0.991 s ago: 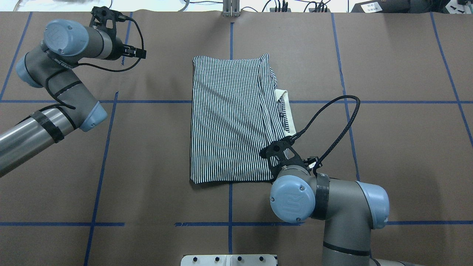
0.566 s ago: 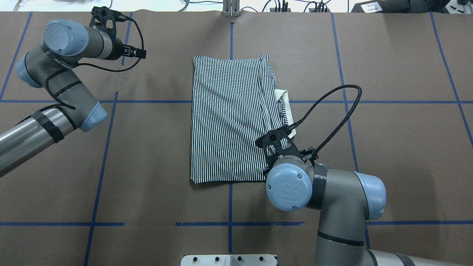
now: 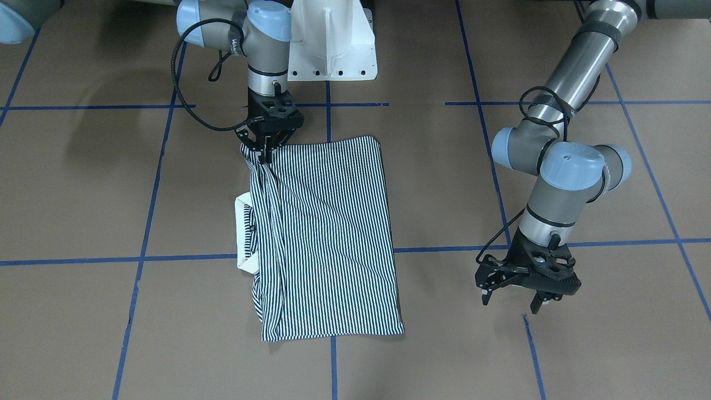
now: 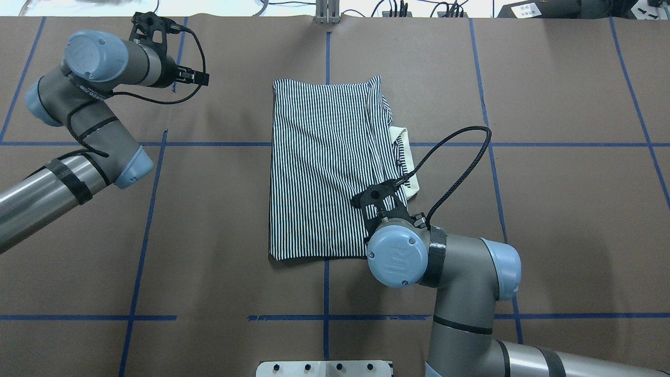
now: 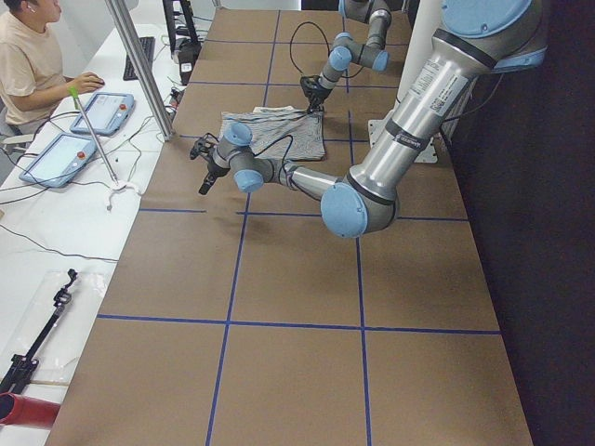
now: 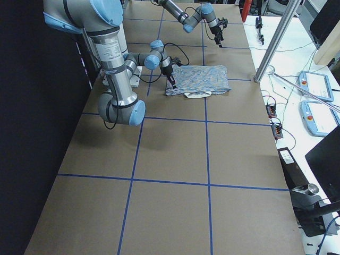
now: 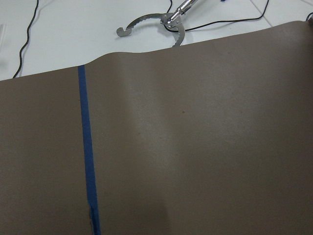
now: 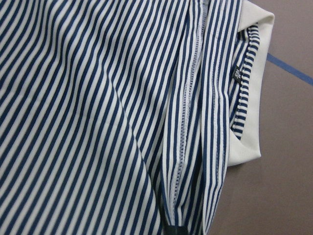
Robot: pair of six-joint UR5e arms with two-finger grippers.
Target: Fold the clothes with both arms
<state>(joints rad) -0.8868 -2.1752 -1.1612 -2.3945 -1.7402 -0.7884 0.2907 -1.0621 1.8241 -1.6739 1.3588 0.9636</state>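
From across the table (image 3: 83, 183), the striped polo shirt (image 3: 328, 239) lies folded into a long rectangle at mid-surface. The right gripper (image 3: 266, 154) points straight down at the shirt's corner nearest the robot's edge. Its fingers are still closing on the cloth, a small gap left between them, which gathers into a ridge running away from the fingertips. The cream collar (image 3: 243, 233) pokes out along that same long side. The left gripper (image 3: 511, 304) hangs over bare surface, well apart from the shirt's other long side, with its fingers spread and nothing between them.

From overhead, the right gripper (image 4: 381, 207) sits over the shirt's (image 4: 319, 167) near right corner, and its wrist hides the tips. The left gripper (image 4: 151, 25) is by the table's far edge.

From the left end, the far, small right gripper (image 5: 311, 96) touches the shirt (image 5: 274, 130). A person (image 5: 23, 65) sits beyond the far edge.

From the right end, the near right gripper (image 6: 171, 79) meets the shirt (image 6: 204, 78) at its robot-side corner.

The left wrist view shows brown surface, a blue tape line (image 7: 87, 161), and a curved metal tool (image 7: 161, 22) past the edge.

In the right wrist view stripes fill the frame, with the collar (image 8: 247, 98) on the right. One dark fingertip (image 8: 173, 230) rests on the folded seam.
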